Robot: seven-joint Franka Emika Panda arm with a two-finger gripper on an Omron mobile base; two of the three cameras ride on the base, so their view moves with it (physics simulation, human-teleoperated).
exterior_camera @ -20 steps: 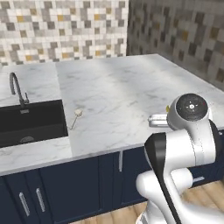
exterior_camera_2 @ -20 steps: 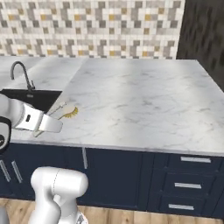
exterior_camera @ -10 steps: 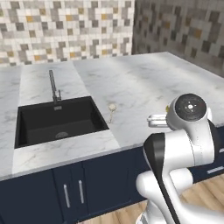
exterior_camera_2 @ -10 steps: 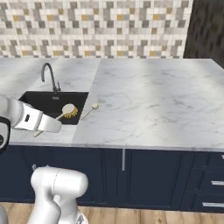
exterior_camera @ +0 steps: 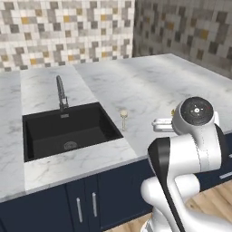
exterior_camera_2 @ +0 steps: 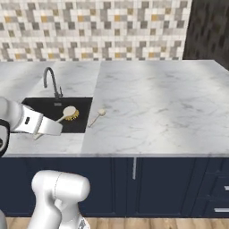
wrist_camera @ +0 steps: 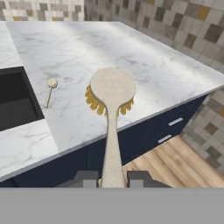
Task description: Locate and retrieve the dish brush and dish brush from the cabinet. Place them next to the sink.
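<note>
My gripper [wrist_camera: 112, 178] is shut on the pale handle of a dish brush [wrist_camera: 112, 94] with yellow bristles under a round head. In the right base view this dish brush [exterior_camera_2: 69, 112] hangs in front of the black sink [exterior_camera_2: 44, 107], held by the gripper [exterior_camera_2: 53, 129] over the counter's front edge. A second dish brush [exterior_camera_2: 97, 117], all pale wood, lies on the marble just right of the sink, and the same brush [exterior_camera: 123, 117] lies beside the sink [exterior_camera: 68, 131] in the left base view. The cabinet is in view.
An arched grey tap [exterior_camera: 60, 94] stands behind the basin. White marble counter [exterior_camera_2: 152, 107] stretches wide to the right. Navy drawers with silver handles [wrist_camera: 170, 129] sit below the counter edge, above a wooden floor. Mosaic tile wall [exterior_camera_2: 98, 29] runs behind.
Both base views have shifted along the counter, so the sink now sits closer to the middle; the camera moved, not the things. The gripper still holds the yellow-bristled brush.
</note>
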